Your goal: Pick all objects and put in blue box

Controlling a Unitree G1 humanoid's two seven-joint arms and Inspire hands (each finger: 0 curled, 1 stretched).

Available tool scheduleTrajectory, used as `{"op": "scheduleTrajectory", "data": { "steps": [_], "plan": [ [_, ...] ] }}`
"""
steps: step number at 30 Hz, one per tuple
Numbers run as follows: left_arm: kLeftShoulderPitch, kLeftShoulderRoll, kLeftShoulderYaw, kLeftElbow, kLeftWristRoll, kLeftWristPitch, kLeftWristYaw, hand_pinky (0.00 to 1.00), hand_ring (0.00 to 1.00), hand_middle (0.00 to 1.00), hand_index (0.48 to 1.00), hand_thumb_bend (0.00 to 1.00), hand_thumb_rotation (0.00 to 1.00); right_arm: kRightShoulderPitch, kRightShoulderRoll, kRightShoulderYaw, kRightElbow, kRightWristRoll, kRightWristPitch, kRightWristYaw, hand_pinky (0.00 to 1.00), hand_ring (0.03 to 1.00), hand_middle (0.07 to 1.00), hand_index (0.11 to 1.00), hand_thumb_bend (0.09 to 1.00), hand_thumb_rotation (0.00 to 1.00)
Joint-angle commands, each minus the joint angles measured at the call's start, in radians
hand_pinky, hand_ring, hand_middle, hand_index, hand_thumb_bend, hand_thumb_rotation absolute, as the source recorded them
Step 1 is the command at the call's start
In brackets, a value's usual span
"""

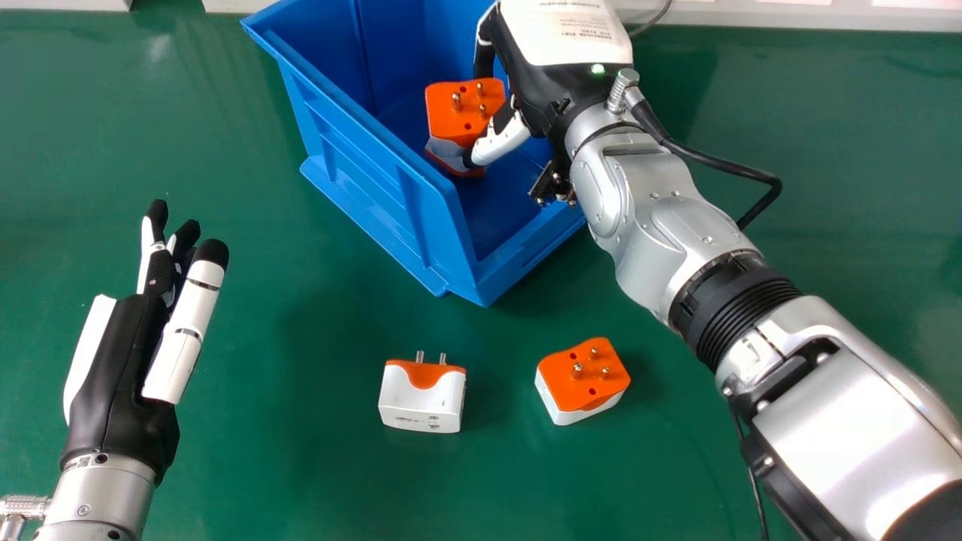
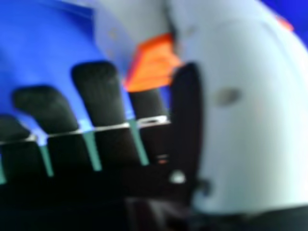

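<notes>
A robot's right hand [image 1: 545, 83] reaches over the near, right-hand rim of a blue storage box [image 1: 376, 203] at 11 o'clock from mid-view, an orange-and-white plug adapter [image 1: 462, 109] pinched between bent thumb and fingers. Its orange face, pins out, is turned up toward the head camera; the grip by the sides appears chosen so that easing the thumb away drops it inside the walls. Orange also shows below the thumb tip, perhaps a second adapter already in the box, though the shaded view makes that hard to settle. On the green tabletop [image 1: 263, 466], two more adapters await collection: one at 7 o'clock [image 1: 423, 398], lying with its pins toward 12, and one at 5 o'clock [image 1: 582, 379], pins up, its white sides likely the surer hold. Both sit just outside the box's near corner, which should keep the carry short. Between 8 and 9 o'clock, the left hand [image 1: 120, 361] holds nothing, its fingers extended and nearly straight, apart from the work.
</notes>
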Motion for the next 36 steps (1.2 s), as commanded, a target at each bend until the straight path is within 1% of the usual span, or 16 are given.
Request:
{"op": "scheduleTrajectory", "data": {
  "steps": [1, 2, 3, 4, 7, 10, 13, 16, 18, 21, 25, 28, 32, 36],
  "plan": [
    [-0.002, 0.002, 0.004, -0.009, 0.006, -0.019, 0.003, 1.0, 1.0, 1.0, 0.983, 0.43, 0.88, -0.038, -0.015, 0.006, -0.042, -0.009, 0.016, 0.007, 0.78, 0.891, 0.926, 0.89, 0.631, 0.84],
    [-0.002, 0.002, 0.003, -0.009, 0.007, -0.019, 0.003, 1.0, 1.0, 1.0, 0.983, 0.43, 0.88, -0.037, -0.016, 0.008, -0.046, -0.008, 0.02, 0.011, 0.78, 0.891, 0.926, 0.89, 0.631, 0.84],
    [-0.001, 0.002, 0.003, -0.01, 0.007, -0.02, 0.003, 1.0, 1.0, 1.0, 0.983, 0.43, 0.88, -0.036, -0.018, 0.012, -0.049, -0.009, 0.024, 0.015, 0.81, 0.908, 0.941, 0.906, 0.642, 0.87],
    [-0.002, 0.002, 0.003, -0.009, 0.008, -0.02, 0.003, 1.0, 1.0, 1.0, 0.983, 0.43, 0.88, -0.036, -0.019, 0.015, -0.051, -0.01, 0.029, 0.018, 0.88, 0.953, 0.97, 0.946, 0.676, 0.93],
    [-0.004, 0.003, 0.002, -0.008, 0.009, -0.02, 0.004, 1.0, 1.0, 1.0, 0.983, 0.43, 0.88, -0.032, -0.023, 0.021, -0.06, -0.014, 0.041, 0.021, 0.94, 0.988, 0.993, 0.98, 0.715, 0.98],
    [-0.003, 0.003, 0.003, -0.009, 0.009, -0.019, 0.003, 1.0, 1.0, 1.0, 0.983, 0.43, 0.88, -0.03, -0.028, 0.025, -0.067, -0.014, 0.047, 0.021, 0.95, 0.993, 0.995, 0.984, 0.721, 0.99],
    [-0.005, 0.003, 0.004, -0.004, 0.008, -0.022, 0.001, 1.0, 1.0, 1.0, 0.983, 0.44, 0.88, -0.022, -0.034, 0.025, -0.085, -0.011, 0.052, 0.019, 0.96, 0.999, 1.0, 0.991, 0.733, 1.0],
    [-0.008, 0.004, 0.006, 0.0, 0.007, -0.022, 0.0, 1.0, 1.0, 1.0, 0.983, 0.44, 0.88, 0.003, -0.045, 0.016, -0.131, -0.006, 0.06, 0.014, 0.97, 1.0, 1.0, 0.992, 0.71, 1.0],
    [-0.006, 0.004, 0.006, -0.002, 0.007, -0.022, 0.0, 1.0, 1.0, 1.0, 0.983, 0.44, 0.88, 0.039, -0.058, 0.007, -0.188, -0.001, 0.066, 0.008, 0.96, 1.0, 1.0, 0.993, 0.677, 1.0],
    [-0.005, 0.003, 0.006, -0.003, 0.008, -0.023, 0.0, 1.0, 1.0, 1.0, 0.983, 0.44, 0.89, 0.122, -0.086, -0.008, -0.308, 0.0, 0.072, -0.004, 0.95, 0.995, 1.0, 0.992, 0.591, 0.98],
    [-0.003, 0.005, 0.006, -0.008, 0.011, -0.021, 0.001, 1.0, 1.0, 1.0, 0.984, 0.44, 0.89, 0.273, -0.125, -0.035, -0.526, -0.007, 0.094, -0.005, 0.95, 0.991, 1.0, 0.988, 0.532, 0.96],
    [-0.005, 0.007, 0.008, 0.002, 0.013, -0.027, -0.001, 1.0, 1.0, 1.0, 0.983, 0.44, 0.89, 0.386, -0.143, -0.049, -0.686, -0.019, 0.127, 0.003, 0.95, 0.989, 1.0, 0.987, 0.514, 0.95],
    [-0.006, 0.01, 0.01, 0.003, 0.016, -0.024, -0.001, 1.0, 1.0, 1.0, 0.984, 0.44, 0.89, 0.595, -0.166, -0.069, -0.933, -0.049, 0.171, 0.002, 0.95, 0.987, 1.0, 0.981, 0.492, 0.94],
    [-0.005, 0.009, 0.009, -0.001, 0.018, -0.023, -0.001, 1.0, 1.0, 1.0, 0.985, 0.44, 0.89, 0.793, -0.182, -0.085, -1.14, -0.081, 0.196, 0.009, 0.93, 0.975, 1.0, 0.972, 0.48, 0.92]
  ]
}}
